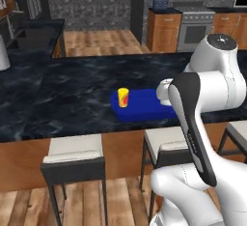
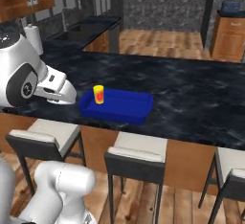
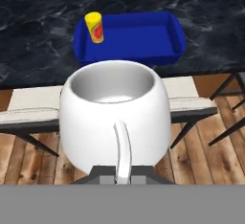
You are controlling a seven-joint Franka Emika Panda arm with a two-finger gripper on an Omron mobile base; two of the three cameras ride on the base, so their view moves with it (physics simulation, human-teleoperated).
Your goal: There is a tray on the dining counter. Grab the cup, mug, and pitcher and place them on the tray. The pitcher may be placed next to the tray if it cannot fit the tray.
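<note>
Dining counter (image 1: 72, 99): long slab, glossy black marble with white veining, wooden base below, pale-cushioned stools (image 1: 75, 155) with dark frames tucked under its near edge.

Tray (image 3: 139, 39): flat rectangle, bright blue, smooth matte finish, low raised rim with rounded corners. It sits on the counter close to the near edge.

Cup (image 3: 94, 27): small yellow cylinder, no handle, red mark on its side. Stands upright inside the tray, in one end corner (the left one in the hand view).

Mug (image 3: 115, 115): squat, round-bellied, smooth white, with a thin strap handle facing the camera; interior reads grey. Hand view shows it right at the gripper (image 3: 122, 173), the fingers pinched together on the handle side. It is carried above the stools and wood-plank floor, short of the counter edge and apart from the tray.

Left base view: the mug's white rim (image 1: 164, 91) shows past the arm, beside the tray's end.
</note>
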